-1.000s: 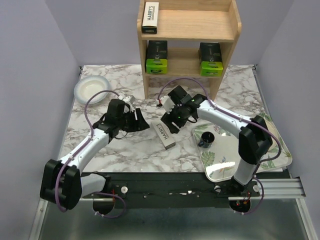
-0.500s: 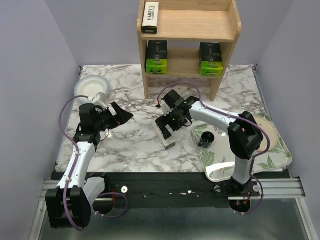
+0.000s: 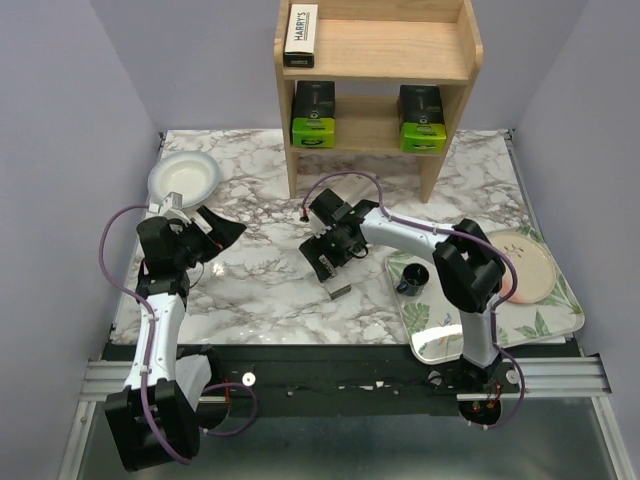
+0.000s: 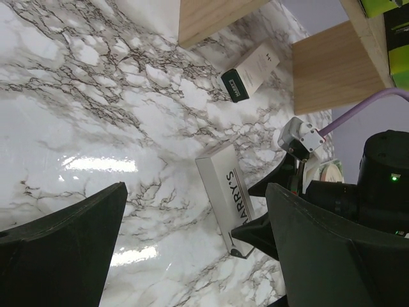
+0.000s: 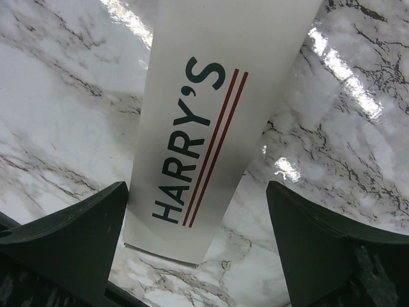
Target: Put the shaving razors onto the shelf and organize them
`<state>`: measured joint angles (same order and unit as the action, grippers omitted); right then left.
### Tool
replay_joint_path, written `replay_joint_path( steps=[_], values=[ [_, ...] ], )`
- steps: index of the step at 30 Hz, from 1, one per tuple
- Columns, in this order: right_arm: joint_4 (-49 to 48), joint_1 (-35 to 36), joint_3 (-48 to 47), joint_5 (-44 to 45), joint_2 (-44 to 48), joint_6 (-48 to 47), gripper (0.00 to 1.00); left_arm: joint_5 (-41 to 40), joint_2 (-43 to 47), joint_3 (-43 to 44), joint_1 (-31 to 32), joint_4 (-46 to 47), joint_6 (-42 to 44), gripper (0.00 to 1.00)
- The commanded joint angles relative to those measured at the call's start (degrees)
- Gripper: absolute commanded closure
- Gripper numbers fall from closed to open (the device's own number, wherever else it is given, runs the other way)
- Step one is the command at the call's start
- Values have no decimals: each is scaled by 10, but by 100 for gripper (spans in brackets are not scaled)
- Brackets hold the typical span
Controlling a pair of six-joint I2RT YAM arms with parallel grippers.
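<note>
Top view: right gripper (image 3: 335, 262) spread wide and empty over the box (image 3: 337, 287), which lies on the table short of the shelf (image 3: 375, 60); left gripper (image 3: 218, 230) wide too, empty.
Right wrist: box lies off-centre between the fingers — square up across its narrow width before closing.
Left wrist: second box (image 4: 250, 71) by the shelf foot.
Since earlier: left arm drew back; right slid over the box.

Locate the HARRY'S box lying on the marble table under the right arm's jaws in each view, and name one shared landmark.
Top external: HARRY'S box, picture centre, partly covered by the right gripper.
Left wrist: HARRY'S box lower centre, printed face up, beside the right gripper.
Right wrist: HARRY'S box fills the middle, between the open jaws.
Shared landmark: the marble table under it, in all three views.
</note>
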<state>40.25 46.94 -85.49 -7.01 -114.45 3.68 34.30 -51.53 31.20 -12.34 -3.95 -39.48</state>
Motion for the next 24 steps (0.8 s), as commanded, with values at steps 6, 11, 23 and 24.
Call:
replay_joint_path(
  steps=[6,11,23,24],
  values=[
    [-24,3,-9,48,-20,-3,29,9,-3,-4,-9,22,-9,1],
    [-24,4,-15,33,4,-28,46,14,-13,-11,-9,37,-18,1],
    [62,-52,-145,23,180,-68,54,19,-51,-1,-9,98,-45,1],
    [67,-63,-169,26,184,-67,54,18,-55,2,-9,101,-51,1]
  ],
)
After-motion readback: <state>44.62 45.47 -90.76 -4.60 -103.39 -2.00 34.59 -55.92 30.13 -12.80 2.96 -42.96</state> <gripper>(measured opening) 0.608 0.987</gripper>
